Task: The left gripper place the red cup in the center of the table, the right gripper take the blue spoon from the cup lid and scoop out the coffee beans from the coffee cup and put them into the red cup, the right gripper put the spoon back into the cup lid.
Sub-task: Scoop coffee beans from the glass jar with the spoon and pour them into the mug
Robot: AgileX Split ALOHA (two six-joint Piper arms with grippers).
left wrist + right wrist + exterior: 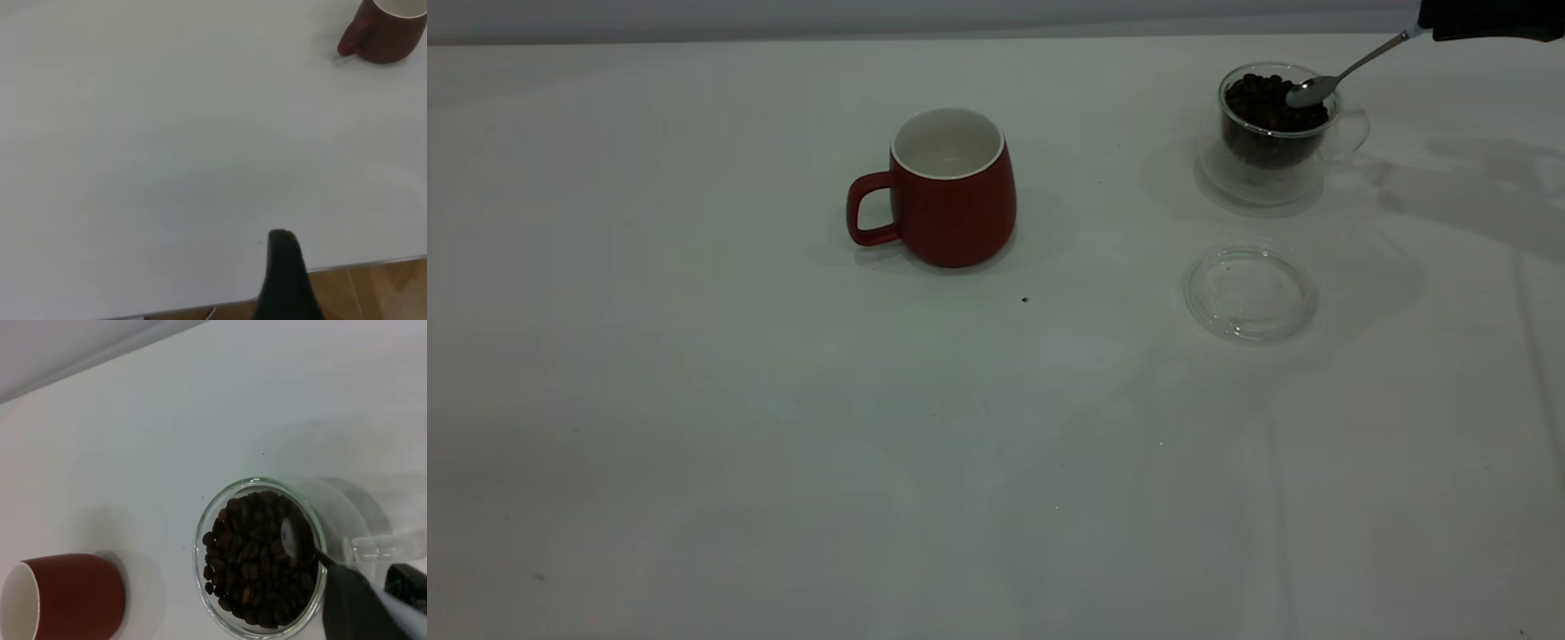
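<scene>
The red cup (951, 187) stands upright near the table's middle, handle toward the left side, white inside with nothing in it. At the back right, the clear coffee cup (1272, 133) holds the dark coffee beans (1258, 102). My right gripper (1489, 20) is at the top right corner, shut on the blue spoon (1360, 60). The spoon's metal bowl (297, 537) lies over the beans just inside the glass rim. The cup lid (1251, 293) lies flat in front of the coffee cup with nothing on it. My left gripper (287, 273) hangs over the table's edge, far from the red cup (387, 30).
The white table (783, 444) stretches bare in front of and left of the cups, with a tiny dark speck (1024, 300) near the red cup. In the left wrist view the table's edge (360, 265) and a wooden floor (380, 293) show.
</scene>
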